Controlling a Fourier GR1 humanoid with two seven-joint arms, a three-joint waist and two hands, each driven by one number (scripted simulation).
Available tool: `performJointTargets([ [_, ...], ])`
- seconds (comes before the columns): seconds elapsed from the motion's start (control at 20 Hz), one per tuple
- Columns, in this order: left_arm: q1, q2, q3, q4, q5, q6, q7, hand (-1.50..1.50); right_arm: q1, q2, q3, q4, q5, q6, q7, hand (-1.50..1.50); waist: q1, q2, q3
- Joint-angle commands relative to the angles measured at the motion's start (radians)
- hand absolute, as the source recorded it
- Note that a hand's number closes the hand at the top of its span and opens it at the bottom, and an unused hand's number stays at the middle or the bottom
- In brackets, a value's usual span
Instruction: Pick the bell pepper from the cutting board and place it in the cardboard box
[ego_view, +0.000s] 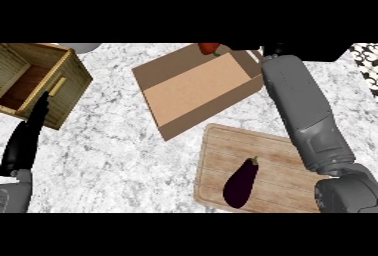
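Observation:
The red bell pepper (209, 48) shows at the view's top edge, at the far rim of the open cardboard box (193, 87); part of it is cut off, and I cannot tell whether it is inside the box. My right forearm reaches up along the box's right side. Only a black bit of the right hand (270, 48) shows at the top edge, right of the pepper and right up against it. The wooden cutting board (275, 150) lies at the lower right with a dark purple eggplant (241, 182) on it. My left hand (25, 137) rests open at the left edge, fingers up.
A wooden crate (63, 82) stands at the upper left, just beyond my left hand's fingertips. A white rounded object (87, 47) peeks in at the top, and a patterned surface (366, 56) at the top right corner. The marble counter (118, 150) lies between crate, box and board.

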Motion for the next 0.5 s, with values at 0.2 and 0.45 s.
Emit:
performJointTargets([
  [0.2,0.070,-0.027,0.014,-0.023,-0.011,0.034,-0.025,0.00,0.132,-0.167,-0.032,-0.059,-0.080,0.170,-0.048,-1.50,-0.040,-0.016,-0.001],
  [0.45,0.153,0.028,0.066,-0.045,0.030,-0.031,-0.060,0.00,0.267,-0.201,0.010,-0.177,-0.094,0.247,-0.048,-1.50,-0.046,-0.022,-0.001],
])
